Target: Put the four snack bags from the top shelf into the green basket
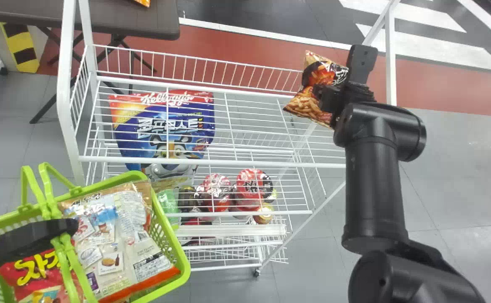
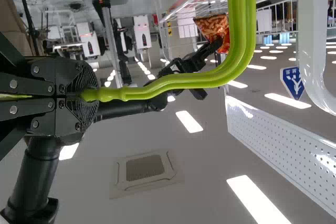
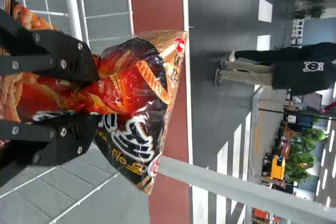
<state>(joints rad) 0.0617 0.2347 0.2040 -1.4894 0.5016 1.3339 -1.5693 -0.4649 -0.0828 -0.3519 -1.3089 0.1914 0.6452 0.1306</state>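
In the head view my right gripper (image 1: 328,99) is over the right part of the white rack's top shelf, shut on an orange and black snack bag (image 1: 306,105). The right wrist view shows the bag (image 3: 139,145) pinched between the two fingers of the right gripper (image 3: 97,97). My left gripper (image 1: 66,229) is at the lower left, over the green basket (image 1: 180,256). In the left wrist view the left gripper (image 2: 88,95) is shut on the basket's green handle (image 2: 210,80). Inside the basket lie a clear-fronted bag (image 1: 123,223) and a red bag (image 1: 35,277).
The white wire rack (image 1: 228,162) stands in the middle, its front rail beside the basket. A large blue cereal bag (image 1: 161,122) and several round packs (image 1: 251,185) show through the wires. A dark table (image 1: 123,19) stands behind, and a white post (image 1: 390,63) rises beyond the right gripper.
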